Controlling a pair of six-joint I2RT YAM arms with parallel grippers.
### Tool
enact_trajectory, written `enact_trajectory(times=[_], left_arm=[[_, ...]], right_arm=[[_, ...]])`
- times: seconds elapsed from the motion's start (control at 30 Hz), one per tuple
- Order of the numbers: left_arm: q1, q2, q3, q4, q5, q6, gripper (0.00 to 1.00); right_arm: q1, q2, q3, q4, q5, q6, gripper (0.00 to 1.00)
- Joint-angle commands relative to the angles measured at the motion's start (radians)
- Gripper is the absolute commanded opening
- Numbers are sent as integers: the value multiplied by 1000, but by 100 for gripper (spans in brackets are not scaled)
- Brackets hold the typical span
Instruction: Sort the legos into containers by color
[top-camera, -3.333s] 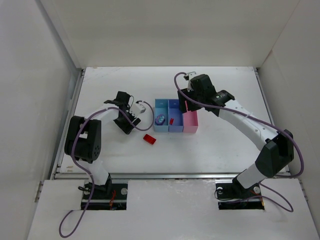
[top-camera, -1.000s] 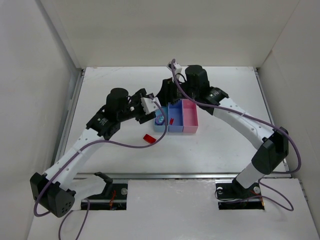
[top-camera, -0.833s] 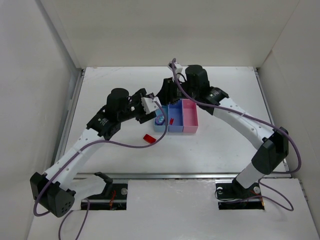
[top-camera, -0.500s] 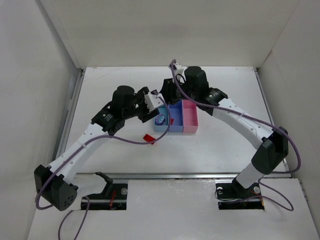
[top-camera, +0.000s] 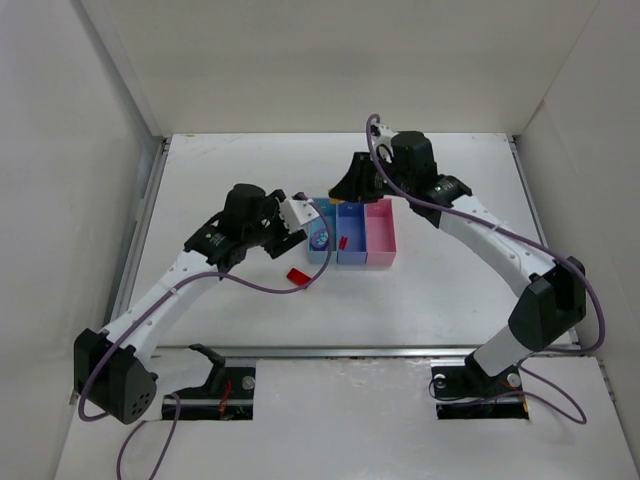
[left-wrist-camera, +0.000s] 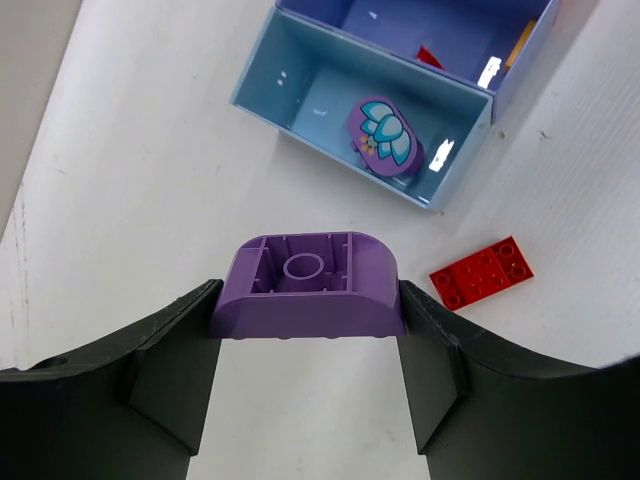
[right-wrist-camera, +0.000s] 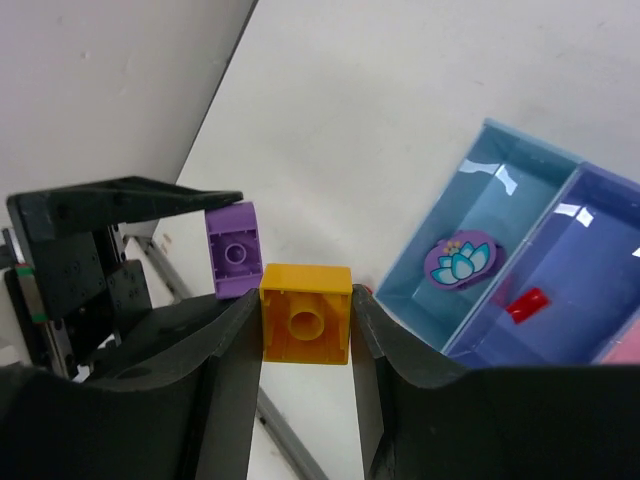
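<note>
My left gripper (left-wrist-camera: 306, 305) is shut on a purple arched lego (left-wrist-camera: 306, 285) above bare table, left of the bins; in the top view that gripper (top-camera: 303, 213) hangs by the light blue container (top-camera: 311, 246). My right gripper (right-wrist-camera: 306, 325) is shut on an orange-yellow lego (right-wrist-camera: 306, 313), raised over the bins' far-left end (top-camera: 338, 198). The purple lego (right-wrist-camera: 233, 250) shows just behind it. A purple lotus-printed piece (left-wrist-camera: 385, 137) lies in the light blue container (left-wrist-camera: 300, 95). A small red piece (right-wrist-camera: 527, 303) lies in the blue-violet container (top-camera: 352, 222). The pink container (top-camera: 381, 240) stands rightmost.
A flat red lego (top-camera: 298, 275) lies on the white table just in front of the light blue bin, also seen as a red plate (left-wrist-camera: 482, 271) in the left wrist view. White walls enclose the table at the left, back and right.
The right arm has swung a little to the right and back with its gripper raised over the bins. The left gripper has drawn slightly nearer, still holding the purple lego.
</note>
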Motion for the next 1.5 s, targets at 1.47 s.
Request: enact_trajectory(times=[1.47], left_arm=[[13,508,263,32,148,-320,0]], right_arm=[[-205,-100,-202,-209,389,-146,0]])
